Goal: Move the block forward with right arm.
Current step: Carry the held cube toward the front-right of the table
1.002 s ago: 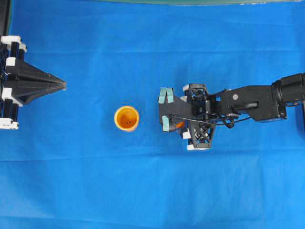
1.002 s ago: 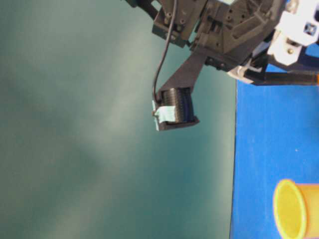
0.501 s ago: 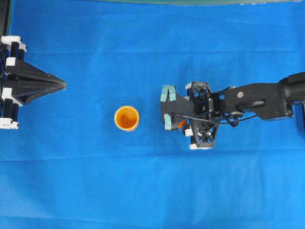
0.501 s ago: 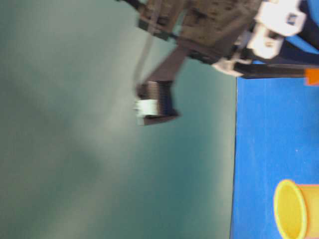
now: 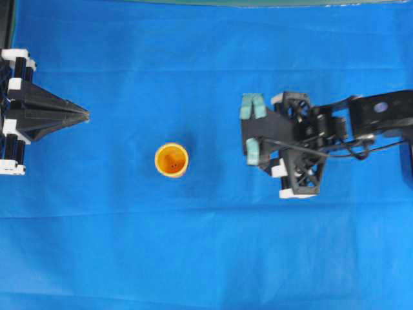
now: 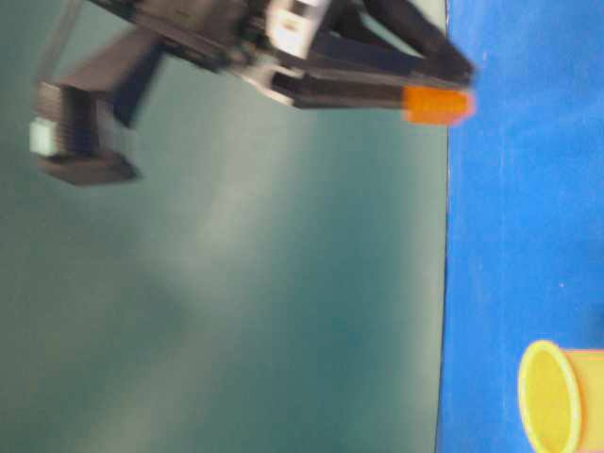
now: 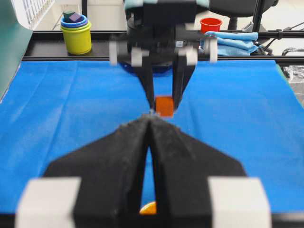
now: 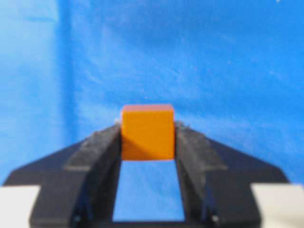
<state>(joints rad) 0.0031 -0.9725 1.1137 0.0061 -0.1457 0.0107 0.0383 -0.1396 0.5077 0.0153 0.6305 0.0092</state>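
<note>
My left pincer [image 5: 85,115] sits closed at the surface's [image 5: 193,258] left edge. The cup [image 5: 171,159] stands near the middle. Toward the right edge, my right pincer [image 8: 147,137] grips the block [image 8: 147,131] between its fingers.

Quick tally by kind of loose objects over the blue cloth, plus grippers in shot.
Orange block: 1
Orange-yellow cup: 1
Grippers: 2, left gripper and right gripper
Total: 4
</note>
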